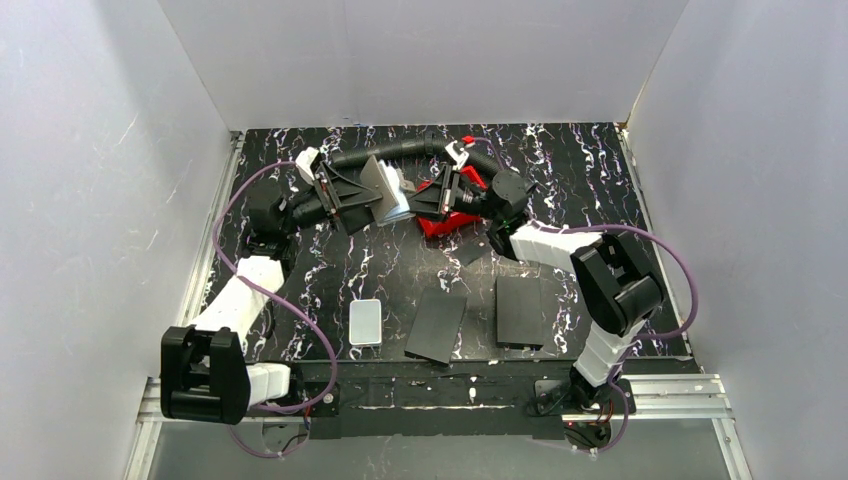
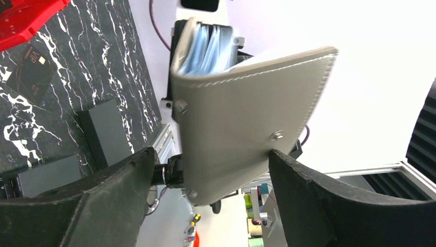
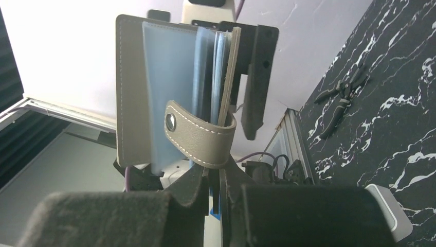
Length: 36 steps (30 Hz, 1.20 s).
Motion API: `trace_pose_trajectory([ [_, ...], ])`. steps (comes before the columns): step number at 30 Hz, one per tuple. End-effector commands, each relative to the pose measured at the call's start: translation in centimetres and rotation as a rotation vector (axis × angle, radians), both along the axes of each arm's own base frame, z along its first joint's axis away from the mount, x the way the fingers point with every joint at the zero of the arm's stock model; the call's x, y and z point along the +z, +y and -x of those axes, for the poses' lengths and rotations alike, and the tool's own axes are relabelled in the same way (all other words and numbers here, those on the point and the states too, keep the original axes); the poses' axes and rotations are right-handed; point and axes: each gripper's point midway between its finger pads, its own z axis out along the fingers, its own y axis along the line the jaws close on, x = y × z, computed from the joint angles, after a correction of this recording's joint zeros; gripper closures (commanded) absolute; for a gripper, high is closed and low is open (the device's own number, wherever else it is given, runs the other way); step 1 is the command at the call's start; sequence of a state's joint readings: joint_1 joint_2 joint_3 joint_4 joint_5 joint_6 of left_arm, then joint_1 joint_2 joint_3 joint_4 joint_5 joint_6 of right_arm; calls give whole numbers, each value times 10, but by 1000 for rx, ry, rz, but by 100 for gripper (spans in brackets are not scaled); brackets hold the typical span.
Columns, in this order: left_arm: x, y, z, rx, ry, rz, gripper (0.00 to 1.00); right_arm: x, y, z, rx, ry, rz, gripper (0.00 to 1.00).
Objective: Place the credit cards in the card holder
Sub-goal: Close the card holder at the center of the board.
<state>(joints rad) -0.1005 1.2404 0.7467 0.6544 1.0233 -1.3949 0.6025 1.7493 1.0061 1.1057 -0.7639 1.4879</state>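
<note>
Card holder (image 2: 241,128) aloft, open; left gripper (image 2: 211,153) clamps one cover wide, right gripper (image 3: 216,175) pinches clasp strap.

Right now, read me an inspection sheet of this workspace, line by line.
Surface: black marbled table, things scattered across it.
Job's things: card holder held up open between both arms; credit cards cannot be told apart from its sleeves.
Clutter: red tray, white box, two black panels, dark card, pliers.
Grippers: left gripper spans the holder's cover; right gripper pinches its clasp strap.
Cables: purple cables loop from both arms.
Surroundings: white walls on three sides.
</note>
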Motion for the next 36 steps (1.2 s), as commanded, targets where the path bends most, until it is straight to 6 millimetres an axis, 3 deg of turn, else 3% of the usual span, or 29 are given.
trace_pose_trajectory([
  [1,8,0,2,15,-61,12,23,12,8,5,-5,-77,-53,99],
  [7,-7,0,1,20,-16,28,50,3,12,11,-5,-61,-57,99],
  [10,-13,0,1,28,-7,32,57,-1,11,11,-18,-50,-55,99],
  [17,-19,2,-1,58,0,42,61,-3,12,11,-28,-40,-68,99],
  [24,-26,3,-7,74,-10,57,78,-15,13,14,-43,-42,-32,98],
  [28,-30,3,-9,76,-11,78,98,-24,14,12,-81,-65,46,89],
  [31,-32,4,-8,85,-24,73,100,-35,12,5,-140,-86,133,79],
  [36,-39,5,-4,94,-25,64,100,-57,0,-12,-257,-139,354,54],
])
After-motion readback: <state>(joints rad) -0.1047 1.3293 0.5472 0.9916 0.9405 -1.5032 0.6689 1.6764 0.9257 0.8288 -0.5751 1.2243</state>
